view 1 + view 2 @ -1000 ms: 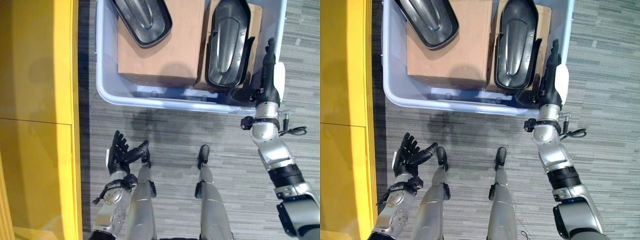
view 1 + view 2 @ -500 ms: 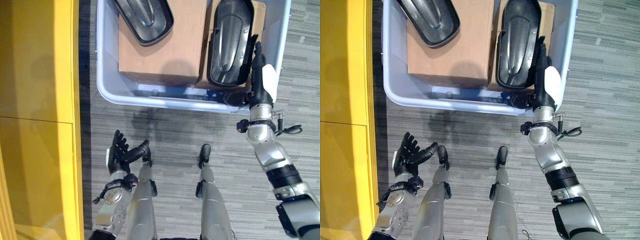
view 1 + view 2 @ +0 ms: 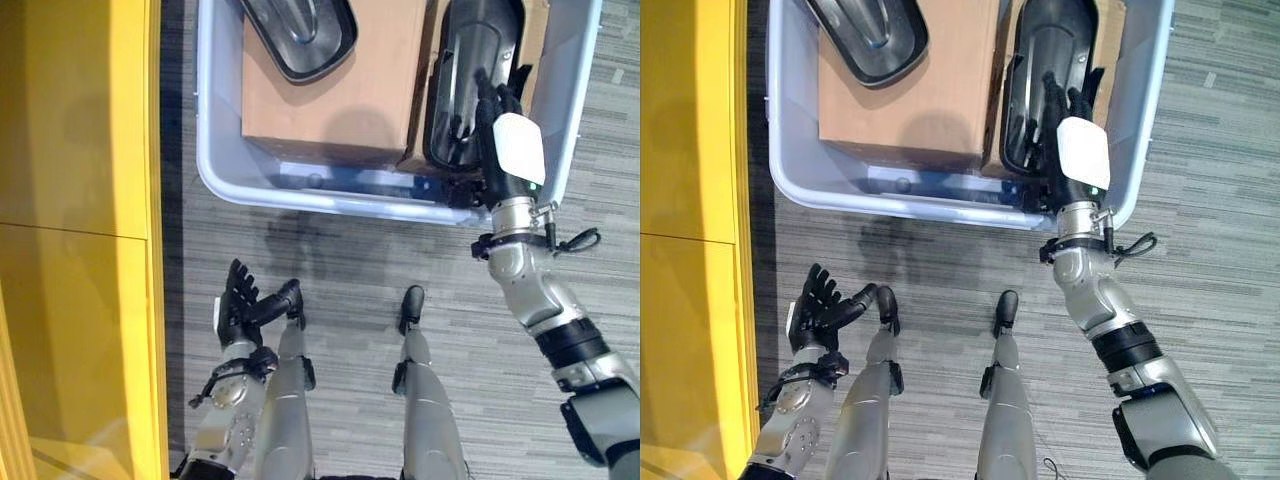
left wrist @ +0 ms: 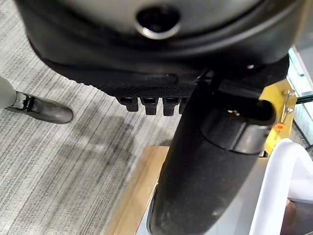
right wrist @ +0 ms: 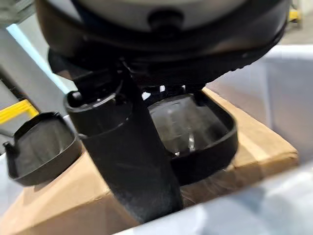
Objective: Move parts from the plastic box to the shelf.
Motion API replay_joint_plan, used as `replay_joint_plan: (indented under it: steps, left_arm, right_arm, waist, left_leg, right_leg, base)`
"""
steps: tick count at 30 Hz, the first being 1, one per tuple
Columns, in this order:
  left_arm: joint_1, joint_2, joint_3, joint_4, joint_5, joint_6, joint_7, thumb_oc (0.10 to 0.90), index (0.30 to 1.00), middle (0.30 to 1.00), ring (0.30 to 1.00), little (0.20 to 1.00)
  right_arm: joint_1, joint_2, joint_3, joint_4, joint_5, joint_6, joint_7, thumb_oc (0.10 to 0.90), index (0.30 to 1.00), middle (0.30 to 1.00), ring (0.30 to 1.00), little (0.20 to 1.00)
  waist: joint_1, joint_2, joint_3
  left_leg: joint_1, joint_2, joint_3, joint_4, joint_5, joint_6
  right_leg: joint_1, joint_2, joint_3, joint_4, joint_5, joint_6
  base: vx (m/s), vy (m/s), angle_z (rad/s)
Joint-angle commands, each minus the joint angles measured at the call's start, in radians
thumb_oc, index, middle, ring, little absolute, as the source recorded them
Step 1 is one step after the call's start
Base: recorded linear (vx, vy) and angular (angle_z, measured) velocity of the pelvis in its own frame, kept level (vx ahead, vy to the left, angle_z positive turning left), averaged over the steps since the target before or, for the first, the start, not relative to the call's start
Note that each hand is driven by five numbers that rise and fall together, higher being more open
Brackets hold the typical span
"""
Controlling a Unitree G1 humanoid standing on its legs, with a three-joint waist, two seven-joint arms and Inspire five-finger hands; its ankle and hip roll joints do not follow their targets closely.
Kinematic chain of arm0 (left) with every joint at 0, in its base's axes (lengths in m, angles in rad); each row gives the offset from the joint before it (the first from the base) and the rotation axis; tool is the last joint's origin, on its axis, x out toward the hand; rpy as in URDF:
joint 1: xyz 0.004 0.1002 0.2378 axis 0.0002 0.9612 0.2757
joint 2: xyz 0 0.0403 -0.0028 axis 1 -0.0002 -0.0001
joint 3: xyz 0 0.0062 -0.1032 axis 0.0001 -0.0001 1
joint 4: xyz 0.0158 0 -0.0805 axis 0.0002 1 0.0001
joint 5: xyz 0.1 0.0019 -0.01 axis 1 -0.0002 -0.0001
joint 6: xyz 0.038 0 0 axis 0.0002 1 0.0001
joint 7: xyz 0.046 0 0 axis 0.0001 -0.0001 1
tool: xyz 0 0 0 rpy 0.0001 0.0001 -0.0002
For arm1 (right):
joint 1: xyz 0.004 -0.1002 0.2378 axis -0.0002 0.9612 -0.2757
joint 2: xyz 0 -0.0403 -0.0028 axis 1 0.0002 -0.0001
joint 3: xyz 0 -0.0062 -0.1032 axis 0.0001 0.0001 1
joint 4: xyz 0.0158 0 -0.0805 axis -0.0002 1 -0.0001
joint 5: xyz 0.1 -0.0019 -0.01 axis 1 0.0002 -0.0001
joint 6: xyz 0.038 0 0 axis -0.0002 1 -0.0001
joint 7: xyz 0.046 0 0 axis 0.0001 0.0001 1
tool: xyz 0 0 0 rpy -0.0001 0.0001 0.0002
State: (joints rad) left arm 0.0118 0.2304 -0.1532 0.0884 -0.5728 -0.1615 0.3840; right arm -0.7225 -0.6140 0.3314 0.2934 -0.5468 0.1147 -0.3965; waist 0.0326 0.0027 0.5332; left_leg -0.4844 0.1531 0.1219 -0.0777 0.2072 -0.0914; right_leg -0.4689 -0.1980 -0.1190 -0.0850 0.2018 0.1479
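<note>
While plastic box (image 3: pixel 215 150) sits on grey carpet (image 3: pixel 340 250) beside yellow shelf (image 3: pixel 70 200), right hand (image 3: pixel 500 140) fingers straight over black part (image 3: pixel 470 60); left hand (image 3: pixel 240 305) relaxed, empty.

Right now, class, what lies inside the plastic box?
Inside the plastic box sit two cardboard boxes, each topped by a black part. The right hand covers part of the right one; the bottom is mostly hidden.
</note>
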Motion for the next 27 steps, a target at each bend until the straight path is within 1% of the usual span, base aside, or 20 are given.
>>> replay_joint_plan:
  steps: [1, 11, 12, 17, 21, 27]
  left_arm:
    - [0.006, 0.044, 0.017, -0.077, 0.059, -0.079, 0.0, 0.9, 1.0, 1.0, 1.0, 1.0]
    - [-0.016, 0.044, 0.009, -0.069, 0.058, -0.086, -0.011, 0.9, 1.0, 1.0, 1.0, 1.0]
    - [-0.027, 0.04, 0.005, -0.063, 0.056, -0.088, -0.01, 0.9, 1.0, 1.0, 1.0, 1.0]
    - [-0.035, 0.038, 0.003, -0.056, 0.051, -0.088, -0.01, 0.9, 1.0, 1.0, 1.0, 1.0]
    - [-0.035, 0.037, 0.0, -0.053, 0.05, -0.089, -0.011, 0.9, 1.0, 1.0, 1.0, 1.0]
    - [-0.038, 0.034, -0.009, -0.046, 0.042, -0.093, -0.009, 0.9, 1.0, 1.0, 1.0, 1.0]
  right_arm:
    - [-0.131, -0.069, 0.024, 0.014, -0.086, -0.029, -0.03, 0.9, 1.0, 1.0, 1.0, 1.0]
    - [-0.16, -0.074, 0.099, 0.085, -0.16, -0.02, 0.002, 0.9, 1.0, 1.0, 1.0, 1.0]
    - [-0.159, -0.059, 0.101, 0.112, -0.138, -0.018, 0.001, 0.9, 1.0, 1.0, 1.0, 1.0]
    - [-0.153, -0.038, 0.093, 0.166, -0.104, -0.009, -0.005, 0.9, 1.0, 1.0, 1.0, 1.0]
    - [-0.152, -0.035, 0.095, 0.208, -0.086, -0.003, -0.011, 0.9, 1.0, 1.0, 1.0, 1.0]
    - [-0.177, -0.021, 0.108, 0.324, -0.028, 0.007, -0.014, 0.9, 1.0, 1.0, 1.0, 1.0]
  waist:
    - [-0.004, -0.001, -0.013]
    - [0.002, 0.006, -0.013]
    - [0.002, 0.008, -0.013]
    - [0.003, 0.012, -0.013]
    - [0.004, 0.016, -0.013]
    - [0.009, 0.024, -0.013]
  left_leg:
    - [0.083, 0.014, -0.052, -0.01, -0.088, -0.007]
    - [0.065, 0.01, -0.056, -0.01, -0.088, -0.007]
    - [0.061, 0.009, -0.058, -0.01, -0.087, -0.006]
    - [0.055, 0.008, -0.061, -0.01, -0.087, -0.005]
    - [0.049, 0.008, -0.061, -0.01, -0.086, -0.005]
    - [0.038, 0.006, -0.06, -0.01, -0.086, -0.006]
  right_leg:
    - [-0.014, -0.003, -0.03, 0.082, -0.045, -0.008]
    - [-0.026, -0.005, -0.034, 0.086, -0.046, -0.007]
    - [-0.029, -0.007, -0.035, 0.087, -0.047, -0.007]
    - [-0.036, -0.008, -0.035, 0.086, -0.047, -0.007]
    - [-0.041, -0.009, -0.036, 0.087, -0.046, -0.007]
    - [-0.054, -0.01, -0.036, 0.088, -0.044, -0.008]
  base:
    - [0.0, 0.0, 0.0]
    - [0.0, 0.0, 0.0]
    - [0.0, 0.0, 0.0]
    - [0.0, 0.0, 0.0]
    - [0.0, 0.0, 0.0]
    - [0.0, 0.0, 0.02]
